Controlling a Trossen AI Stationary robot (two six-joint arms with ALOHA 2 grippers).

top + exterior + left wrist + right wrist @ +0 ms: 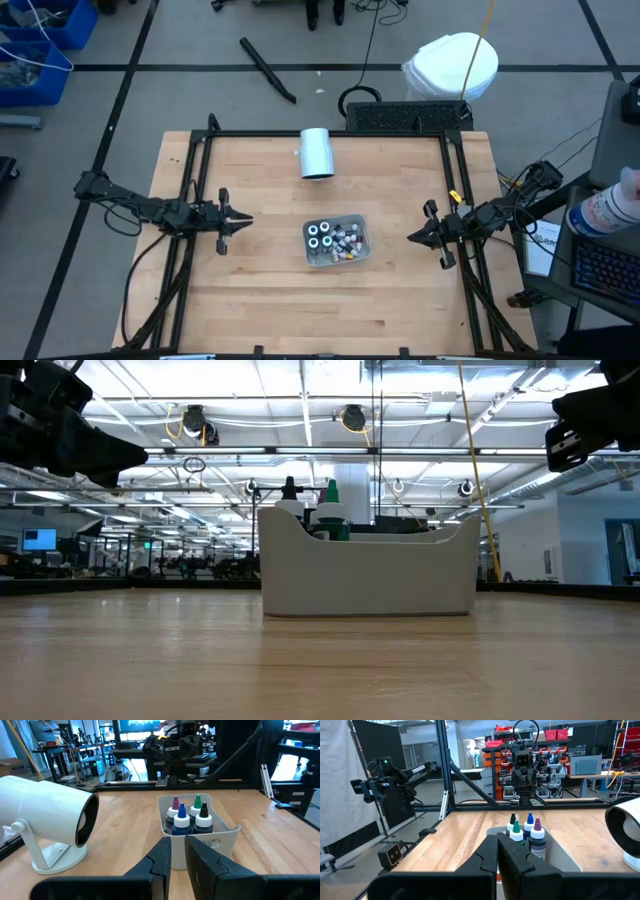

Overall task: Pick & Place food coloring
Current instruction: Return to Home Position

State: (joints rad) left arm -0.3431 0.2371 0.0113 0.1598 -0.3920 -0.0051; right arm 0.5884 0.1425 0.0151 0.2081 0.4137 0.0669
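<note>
The food coloring (335, 238) is several tiny bottles standing upright in a white rectangular tray (362, 228) at the table's middle. Their coloured caps, purple, blue, green and black, show above the tray wall in the left wrist view (187, 817) and the right wrist view (525, 832). My left gripper (240, 220) hovers level to the left of the tray, pointing at it, with a narrow gap between its fingertips (177, 852) and nothing in it. My right gripper (412, 237) hovers level to the right of the tray, fingers shut together (497, 850) and holding nothing.
A large white cylinder (317, 152) lies on its side on a small foot (55, 857) just beyond the tray, toward the far edge. Black frame rails (200, 180) run along the table's left, right and far sides. Bare wood (320, 310) stretches from the tray to the near edge.
</note>
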